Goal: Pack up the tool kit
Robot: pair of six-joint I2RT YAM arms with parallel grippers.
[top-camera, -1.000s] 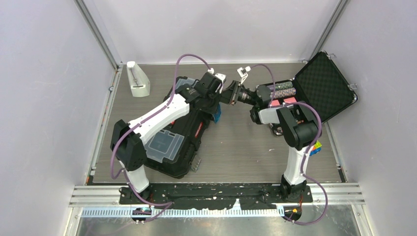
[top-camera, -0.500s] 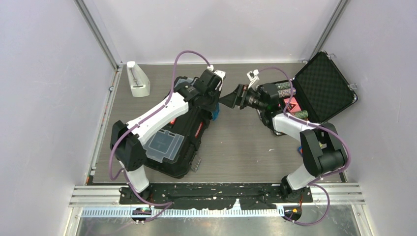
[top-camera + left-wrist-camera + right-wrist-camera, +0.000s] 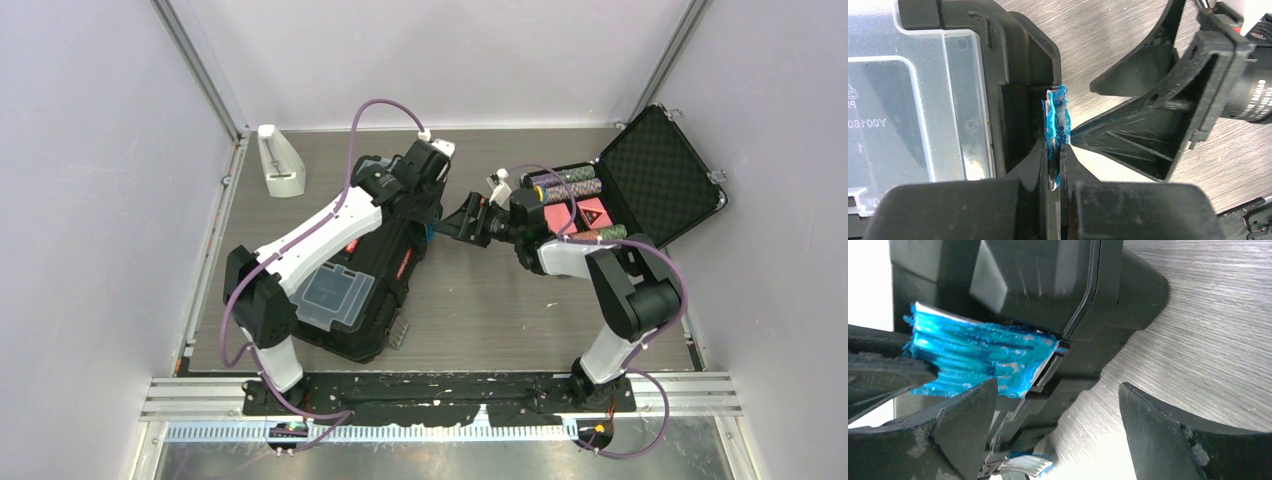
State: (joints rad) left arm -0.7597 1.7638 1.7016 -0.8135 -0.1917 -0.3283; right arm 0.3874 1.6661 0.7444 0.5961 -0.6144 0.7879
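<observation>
The tool kit (image 3: 350,285), a large black toolbox with clear grey lid compartments (image 3: 913,110), lies closed on the left of the table. My left gripper (image 3: 1054,146) reaches over its far right end and is shut on a blue latch (image 3: 1057,117) at the box's edge. In the right wrist view the same blue latch (image 3: 978,360) stands out from the box's corner (image 3: 1048,280). My right gripper (image 3: 462,222) is open just right of that latch. Its left finger (image 3: 968,415) sits under the latch and the other finger (image 3: 1158,425) is over bare table. No loose tools show.
A smaller foam-lined black case (image 3: 655,170) stands open at the back right, holding rolls of chips (image 3: 565,182) and a red pack (image 3: 587,212), close behind my right arm. A white holder (image 3: 280,165) stands at the back left. Grey walls close in three sides.
My right gripper has opened wide and dropped left toward the blue latch, its elbow swinging out right. The left gripper has stayed shut on the latch.
</observation>
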